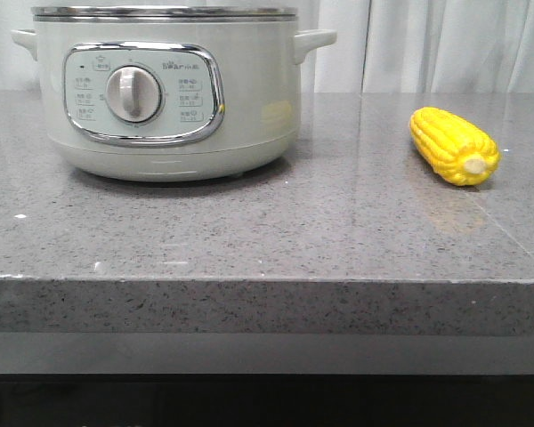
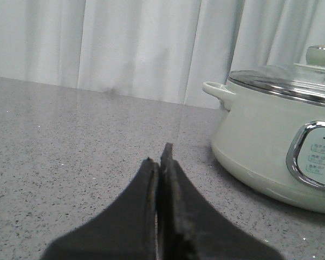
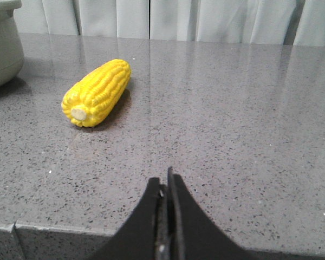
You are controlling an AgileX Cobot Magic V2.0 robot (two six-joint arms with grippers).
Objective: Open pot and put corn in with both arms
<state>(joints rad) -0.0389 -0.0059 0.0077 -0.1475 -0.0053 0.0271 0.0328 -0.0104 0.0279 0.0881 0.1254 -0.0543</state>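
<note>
The pale-green pot stands at the back left of the grey counter, its dial panel facing me. A glass lid with a knob covers it. The yellow corn lies on its side to the right, stub end toward the front. My left gripper is shut and empty, low over the counter, off to one side of the pot. My right gripper is shut and empty near the counter's front edge, short of the corn. Neither gripper shows in the front view.
The speckled grey counter ends in a front edge with a drop below. White curtains hang behind it. A seam runs through the counter near the corn.
</note>
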